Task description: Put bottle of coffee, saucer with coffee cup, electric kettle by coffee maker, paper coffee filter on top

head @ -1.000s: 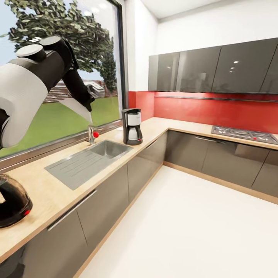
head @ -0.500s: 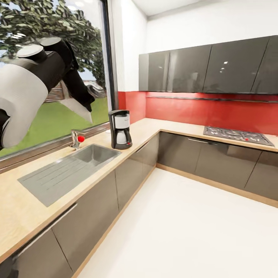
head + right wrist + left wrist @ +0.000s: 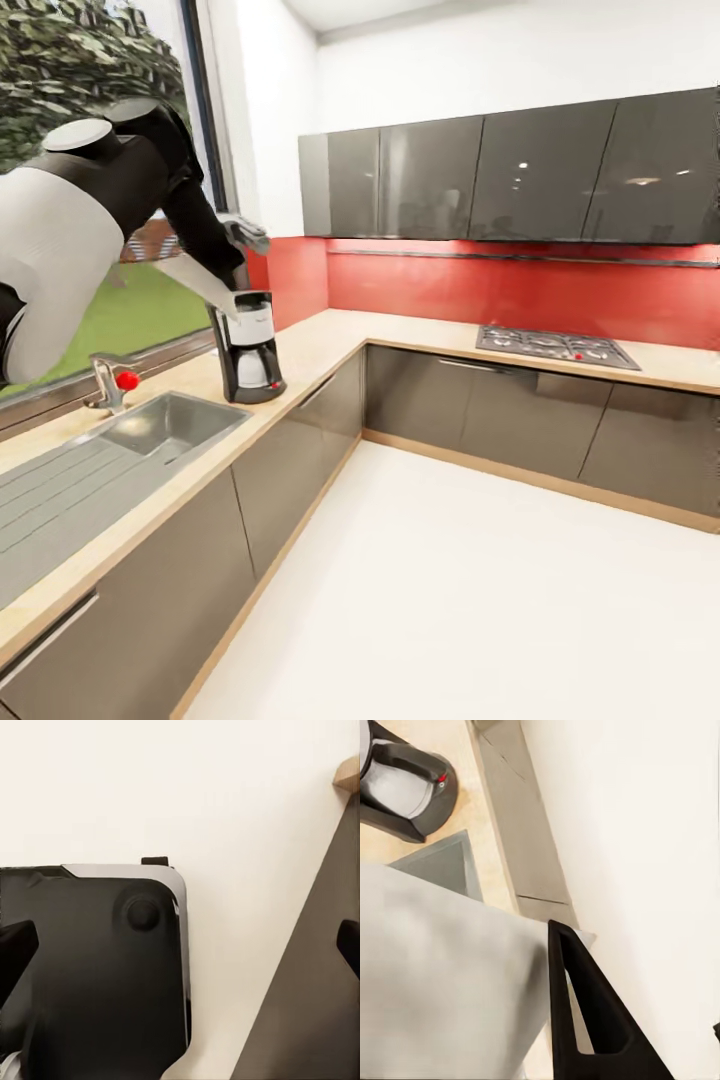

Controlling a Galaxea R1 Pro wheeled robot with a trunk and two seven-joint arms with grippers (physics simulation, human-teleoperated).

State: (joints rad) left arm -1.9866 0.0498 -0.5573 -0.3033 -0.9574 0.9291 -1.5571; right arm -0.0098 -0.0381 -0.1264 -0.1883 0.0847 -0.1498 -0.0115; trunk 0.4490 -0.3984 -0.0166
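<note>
The black and silver coffee maker (image 3: 248, 345) stands on the wooden countertop (image 3: 330, 345) beside the sink. My left arm reaches out in front of it, and the left gripper (image 3: 234, 270) holds a white paper coffee filter (image 3: 195, 280) just above and left of the machine's top. In the left wrist view the filter (image 3: 442, 975) lies against one black finger (image 3: 585, 1012), with the coffee maker on the counter below. The right gripper (image 3: 180, 945) is open and points down at the floor.
A steel sink (image 3: 165, 425) with a red-knobbed faucet (image 3: 108, 380) lies left of the coffee maker. A gas hob (image 3: 555, 347) sits on the far counter under grey wall cabinets (image 3: 500, 180). My black base (image 3: 90, 967) stands on the white floor (image 3: 480, 600).
The whole head view has swung right along the counter, so the kettle has left it and the coffee maker now sits directly under my left hand. The arm's pose looks unchanged.
</note>
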